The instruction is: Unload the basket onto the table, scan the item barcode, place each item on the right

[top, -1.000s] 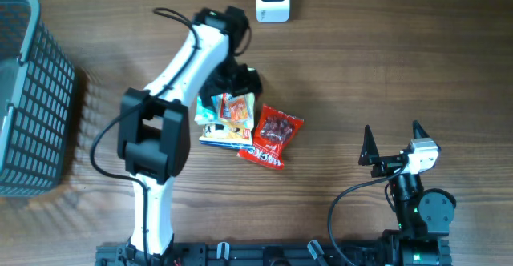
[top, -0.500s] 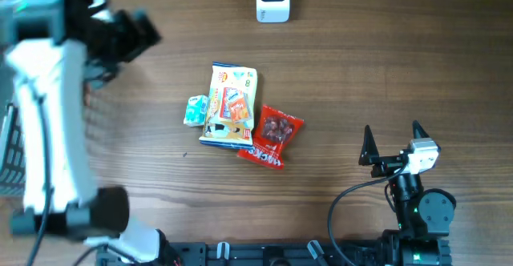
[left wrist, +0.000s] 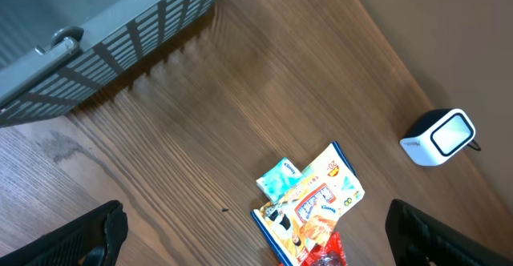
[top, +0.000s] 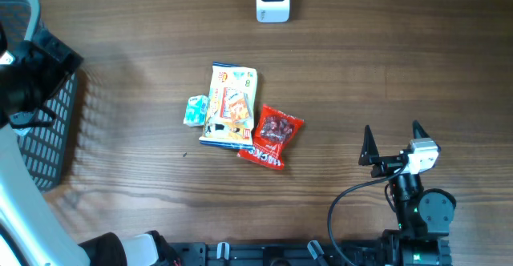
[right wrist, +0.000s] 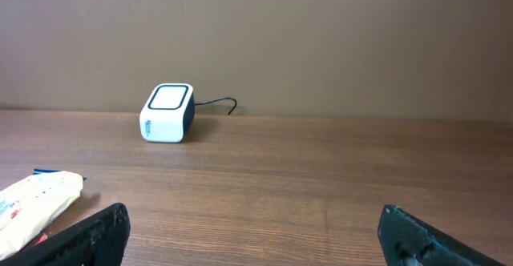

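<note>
Three packets lie overlapping in the middle of the table: a yellow-and-white snack packet (top: 231,106), a small teal packet (top: 195,110) at its left and a red packet (top: 272,135) at its right. The white barcode scanner (top: 272,0) stands at the far edge. My left gripper (left wrist: 255,222) is open and empty, raised high at the left, looking down on the packets (left wrist: 313,202) and the scanner (left wrist: 439,136). My right gripper (top: 392,134) is open and empty near the front right, facing the scanner (right wrist: 167,112).
A grey slatted basket (top: 32,122) stands at the table's left edge, partly under the left arm's black wrist (top: 36,66); the left wrist view shows its wall (left wrist: 120,34). A black cable runs from the scanner's back.
The left arm has swung from above the packets up and away to the far left, over the basket, uncovering the packets. The right arm has not moved.
</note>
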`<action>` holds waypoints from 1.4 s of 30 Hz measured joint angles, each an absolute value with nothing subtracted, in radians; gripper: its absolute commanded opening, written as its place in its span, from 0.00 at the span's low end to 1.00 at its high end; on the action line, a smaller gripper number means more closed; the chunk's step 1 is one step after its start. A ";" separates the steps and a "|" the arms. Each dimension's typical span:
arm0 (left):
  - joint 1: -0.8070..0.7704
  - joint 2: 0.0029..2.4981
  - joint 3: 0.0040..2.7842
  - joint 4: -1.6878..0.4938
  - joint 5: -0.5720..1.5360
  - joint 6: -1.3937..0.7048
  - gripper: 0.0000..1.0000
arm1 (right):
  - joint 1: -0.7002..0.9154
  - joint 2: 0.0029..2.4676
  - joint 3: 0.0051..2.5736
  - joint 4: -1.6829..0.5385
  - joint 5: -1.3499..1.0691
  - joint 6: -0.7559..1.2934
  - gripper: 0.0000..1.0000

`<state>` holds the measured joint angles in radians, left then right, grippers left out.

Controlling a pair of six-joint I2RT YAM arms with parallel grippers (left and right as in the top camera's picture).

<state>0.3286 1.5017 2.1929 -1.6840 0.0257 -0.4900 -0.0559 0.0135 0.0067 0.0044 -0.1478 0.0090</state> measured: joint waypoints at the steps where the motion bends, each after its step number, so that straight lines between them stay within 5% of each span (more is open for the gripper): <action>1: 0.329 1.502 2.193 -1.684 0.023 -0.490 1.00 | -0.056 0.014 0.007 0.004 -0.148 0.009 1.00; 15: 0.329 1.502 2.193 -1.684 0.023 -0.490 1.00 | -0.056 0.014 0.006 0.163 -0.226 0.115 1.00; 19: 0.329 1.502 2.193 -1.684 0.023 -0.490 1.00 | -0.056 0.014 0.007 0.320 -0.406 0.526 1.00; 24: 0.329 1.502 2.193 -1.683 0.023 -0.490 1.00 | -0.056 0.018 0.006 0.501 -0.498 1.319 1.00; 27: 0.329 1.502 2.193 -1.684 0.023 -0.490 1.00 | -0.056 0.015 0.015 0.770 -0.509 1.448 1.00; 33: 0.329 1.502 2.193 -1.684 0.023 -0.490 1.00 | -0.056 0.081 0.256 0.368 -0.586 1.263 1.00; 42: 0.329 1.502 2.193 -1.684 0.019 -0.490 1.00 | -0.030 0.804 0.962 -0.450 -0.857 0.550 1.00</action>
